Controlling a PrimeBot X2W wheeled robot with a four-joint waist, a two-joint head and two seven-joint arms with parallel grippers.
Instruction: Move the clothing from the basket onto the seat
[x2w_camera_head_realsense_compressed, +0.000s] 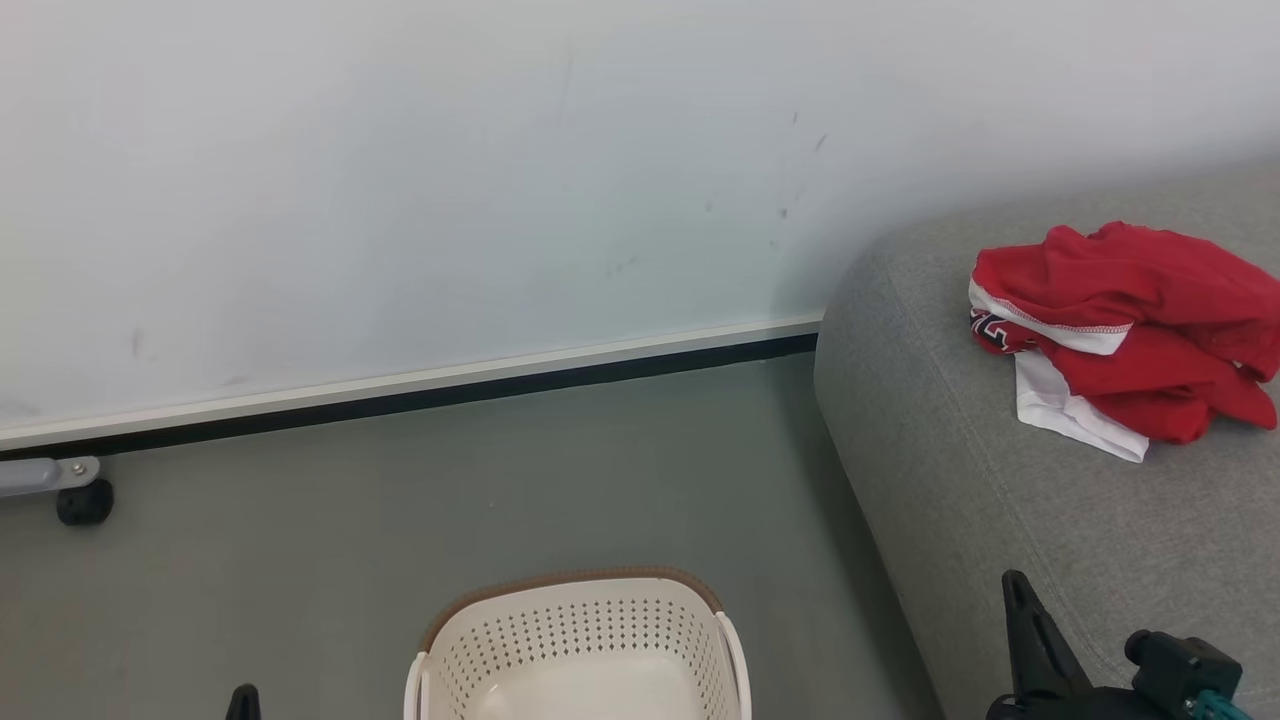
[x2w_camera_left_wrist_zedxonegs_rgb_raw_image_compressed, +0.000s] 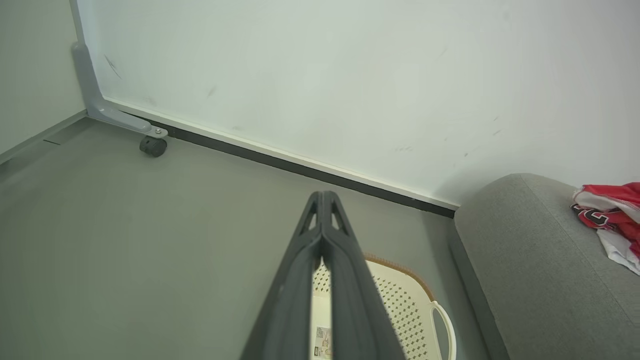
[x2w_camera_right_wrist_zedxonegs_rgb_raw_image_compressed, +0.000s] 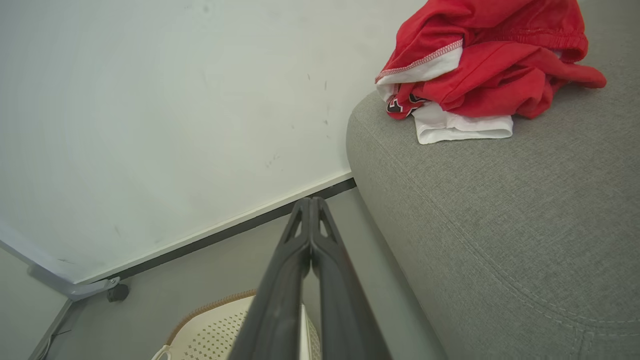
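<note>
Lying near the seat's (x2w_camera_head_realsense_compressed: 1000, 520) edge, the clothing (x2w_camera_head_realsense_compressed: 1130, 330) could be swept off by the closed, empty right gripper (x2w_camera_right_wrist_zedxonegs_rgb_raw_image_compressed: 311, 201).

Red clothing (x2w_camera_head_realsense_compressed: 1130, 330) heaped on grey seat (x2w_camera_head_realsense_compressed: 1000, 500)

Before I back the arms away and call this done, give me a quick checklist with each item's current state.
1. The red sports garments lie on the grey woven-fabric seat: ok.
2. Nothing hangs off the seat's rounded edge: ok.
3. The cream perforated plastic basket is emptied: the part in view is bare, but its near end is cut off: cannot tell.
4. The left tool is shut and holds nothing: ok.
5. The right tool is shut and holds nothing: ok.
</note>
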